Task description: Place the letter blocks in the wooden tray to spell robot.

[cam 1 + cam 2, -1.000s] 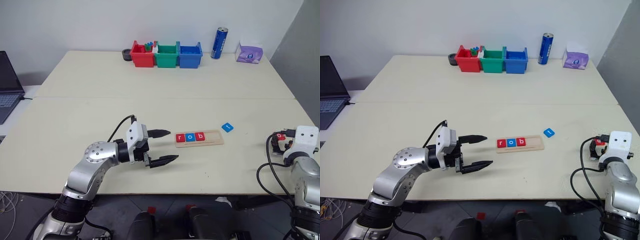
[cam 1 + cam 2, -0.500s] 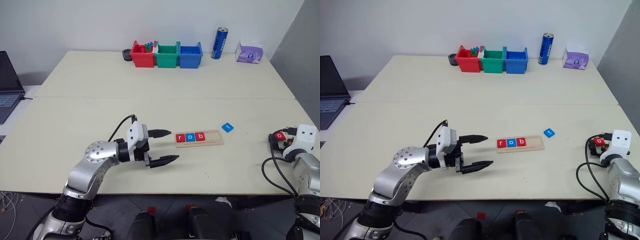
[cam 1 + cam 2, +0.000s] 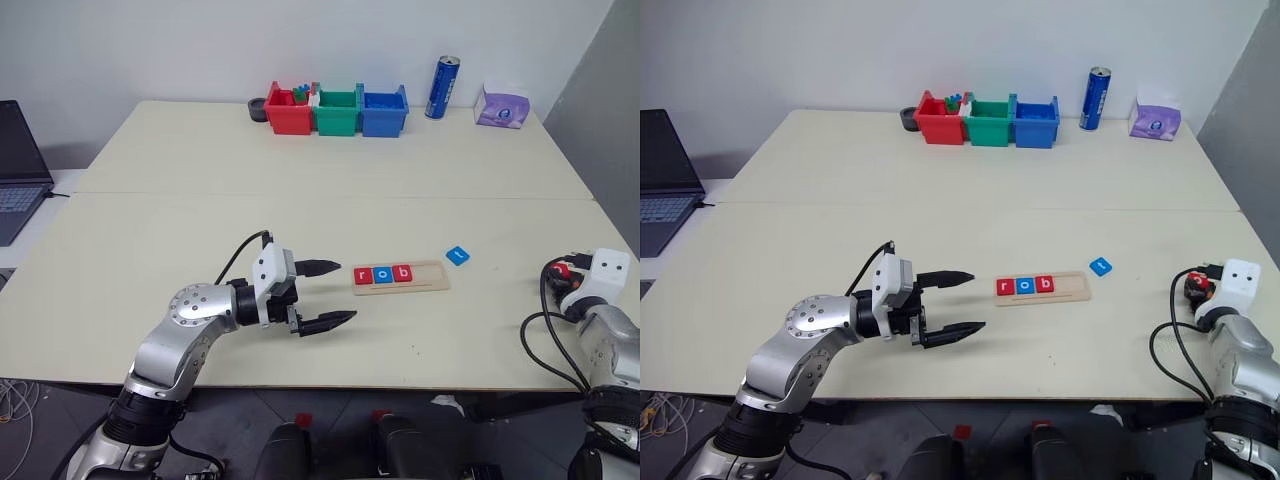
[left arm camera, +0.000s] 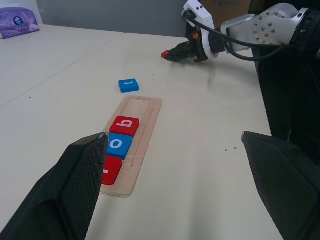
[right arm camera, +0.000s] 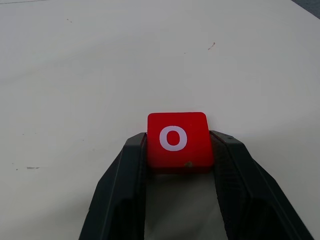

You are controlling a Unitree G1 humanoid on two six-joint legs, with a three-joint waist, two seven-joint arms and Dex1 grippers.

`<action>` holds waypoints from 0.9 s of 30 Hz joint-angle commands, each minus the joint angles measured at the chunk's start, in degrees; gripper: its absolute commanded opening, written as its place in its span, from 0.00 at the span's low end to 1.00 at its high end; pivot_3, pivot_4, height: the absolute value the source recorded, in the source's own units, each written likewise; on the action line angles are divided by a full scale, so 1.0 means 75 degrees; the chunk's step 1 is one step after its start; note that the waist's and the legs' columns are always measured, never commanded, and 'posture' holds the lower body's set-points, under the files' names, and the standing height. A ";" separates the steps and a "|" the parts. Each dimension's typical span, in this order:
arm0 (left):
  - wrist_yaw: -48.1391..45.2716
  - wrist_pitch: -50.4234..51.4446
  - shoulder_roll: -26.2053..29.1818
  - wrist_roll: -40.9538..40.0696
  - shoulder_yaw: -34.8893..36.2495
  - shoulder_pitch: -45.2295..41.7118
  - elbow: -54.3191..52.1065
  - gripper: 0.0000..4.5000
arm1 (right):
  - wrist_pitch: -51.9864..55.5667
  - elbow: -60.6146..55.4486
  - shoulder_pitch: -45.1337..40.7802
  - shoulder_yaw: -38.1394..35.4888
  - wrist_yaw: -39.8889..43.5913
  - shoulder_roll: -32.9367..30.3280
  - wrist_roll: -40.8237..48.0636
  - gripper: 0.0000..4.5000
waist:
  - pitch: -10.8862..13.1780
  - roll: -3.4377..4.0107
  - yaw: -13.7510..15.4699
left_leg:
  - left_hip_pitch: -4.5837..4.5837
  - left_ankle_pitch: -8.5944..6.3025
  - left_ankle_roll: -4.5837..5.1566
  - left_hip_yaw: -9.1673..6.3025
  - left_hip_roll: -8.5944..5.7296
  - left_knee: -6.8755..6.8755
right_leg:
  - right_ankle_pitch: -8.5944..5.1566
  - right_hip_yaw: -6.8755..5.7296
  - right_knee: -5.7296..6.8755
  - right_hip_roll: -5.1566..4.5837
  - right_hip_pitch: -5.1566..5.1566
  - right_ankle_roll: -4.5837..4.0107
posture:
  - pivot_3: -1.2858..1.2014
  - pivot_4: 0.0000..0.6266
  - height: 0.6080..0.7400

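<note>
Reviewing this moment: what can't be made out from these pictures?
- Letter on the loose blue block: too small in the eye views, lying sideways in the left wrist view.
- Lowest red tile in the wooden tray: the left claw's finger covers its letter in the left wrist view.
- Contents of the red bin: too small.
- Laptop: cut off by the picture edge.

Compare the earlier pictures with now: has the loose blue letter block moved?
No. The blue letter block lies in the same spot on the table, just beyond the right end of the wooden tray and apart from it.
</note>
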 commanded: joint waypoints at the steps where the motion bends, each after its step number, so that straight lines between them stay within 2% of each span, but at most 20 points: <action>1: -0.0007 -0.0077 0.0039 -0.0011 0.0097 -0.0067 -0.0163 1.00 | 0.0822 -0.1439 0.0383 0.0265 -0.0345 0.0195 0.0004 0.32 | -0.0001 0.0001 -0.0004 | 0.0000 0.0000 0.0000 -0.0004 0.0005 -0.0001 | -0.0001 0.0005 0.0000 0.0003 0.0000 0.0000 | 0.52 0.24 1.00; 5: -0.0020 -0.0096 0.0062 -0.0014 0.0111 -0.0004 -0.0183 1.00 | 0.2871 -0.4127 0.1080 0.0773 -0.0989 0.0804 0.0211 0.32 | -0.0004 0.0007 -0.0031 | -0.0001 0.0000 0.0000 -0.0011 0.0012 -0.0010 | -0.0004 0.0007 0.0001 0.0007 -0.0005 -0.0004 | 0.52 0.24 1.00; 8: -0.0005 -0.0106 0.0051 -0.0009 0.0084 0.0071 -0.0243 1.00 | 0.4572 -0.6071 0.1482 0.1319 -0.1597 0.1654 0.0409 0.32 | -0.0005 0.0010 -0.0036 | 0.0001 0.0000 0.0000 -0.0017 0.0018 -0.0011 | -0.0006 0.0006 0.0004 0.0013 -0.0007 -0.0006 | 0.52 0.24 1.00; 13: -0.0012 -0.0078 0.0064 -0.0033 0.0080 0.0133 -0.0329 1.00 | 0.6034 -0.7103 0.1547 0.1632 -0.2116 0.2426 0.0185 0.32 | -0.0005 0.0009 -0.0015 | -0.0001 0.0001 -0.0002 -0.0017 0.0014 -0.0007 | -0.0007 -0.0005 0.0001 0.0005 -0.0007 -0.0007 | 0.52 0.24 1.00; 17: -0.0022 -0.0073 0.0082 -0.0033 0.0079 0.0148 -0.0338 1.00 | 0.6532 -0.7325 0.1584 0.1703 -0.2137 0.2532 0.0059 0.32 | -0.0006 0.0008 -0.0005 | -0.0009 0.0000 -0.0002 -0.0014 0.0012 -0.0007 | -0.0008 -0.0010 -0.0009 -0.0004 -0.0007 -0.0005 | 0.52 0.24 1.00; 22: -0.0012 -0.0079 0.0071 -0.0022 0.0043 0.0131 -0.0319 1.00 | 0.7008 -0.7581 0.1546 0.1714 -0.1843 0.2354 0.0136 0.71 | -0.0006 0.0008 -0.0020 | -0.0007 0.0000 -0.0002 -0.0015 0.0009 -0.0009 | -0.0008 -0.0011 -0.0009 0.0002 -0.0008 -0.0005 | 0.52 0.24 1.00; 25: -0.0014 -0.0105 0.0049 -0.0006 0.0017 0.0139 -0.0301 1.00 | 0.6816 -0.7675 0.1401 0.1692 -0.1559 0.1642 0.0035 0.95 | -0.0005 0.0008 -0.0023 | -0.0006 0.0000 -0.0001 -0.0016 0.0010 -0.0010 | -0.0008 -0.0012 -0.0008 0.0005 -0.0008 -0.0005 | 0.52 0.24 1.00; 26: -0.0015 -0.0112 0.0044 -0.0002 0.0012 0.0142 -0.0297 1.00 | 0.6716 -0.7680 0.1381 0.1717 -0.1471 0.1423 0.0008 1.00 | -0.0005 0.0008 -0.0024 | -0.0006 0.0000 -0.0001 -0.0011 0.0007 -0.0009 | -0.0008 -0.0014 -0.0008 0.0005 -0.0010 -0.0005 | 0.52 0.24 1.00; 27: -0.0014 -0.0121 0.0033 0.0000 0.0006 0.0144 -0.0292 1.00 | 0.6537 -0.7657 0.1309 0.1682 -0.1242 0.1045 0.0038 1.00 | -0.0005 0.0008 -0.0023 | -0.0007 0.0000 -0.0001 -0.0008 0.0005 -0.0010 | -0.0008 -0.0016 -0.0008 0.0004 -0.0012 -0.0005 | 0.52 0.24 1.00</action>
